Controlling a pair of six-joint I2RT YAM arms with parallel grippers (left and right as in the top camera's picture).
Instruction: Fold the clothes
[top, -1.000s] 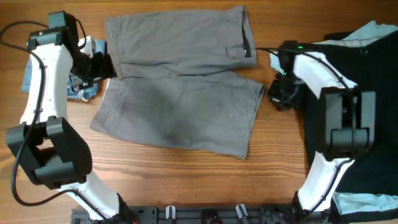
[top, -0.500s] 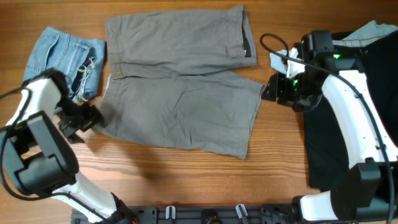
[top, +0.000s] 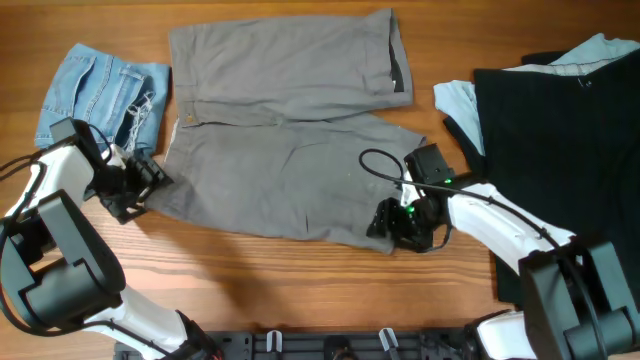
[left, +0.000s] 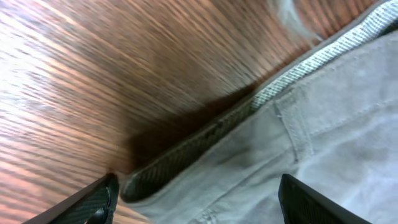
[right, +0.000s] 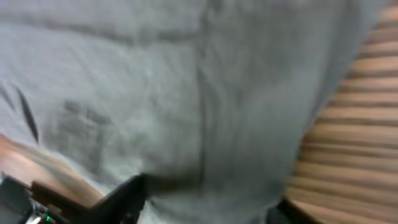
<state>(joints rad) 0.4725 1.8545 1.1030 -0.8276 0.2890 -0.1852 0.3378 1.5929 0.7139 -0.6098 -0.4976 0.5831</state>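
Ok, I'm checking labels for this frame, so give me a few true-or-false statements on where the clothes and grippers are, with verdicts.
1. The grey shorts lie spread out in the middle of the table. True.
2. The denim piece lies right of the black garment. False: it lies at the far left, beside the shorts.
3. The left gripper is at the left edge of the shorts, with its fingers apart. True.
4. The right gripper rests on the black garment. False: it is at the shorts' lower right corner.
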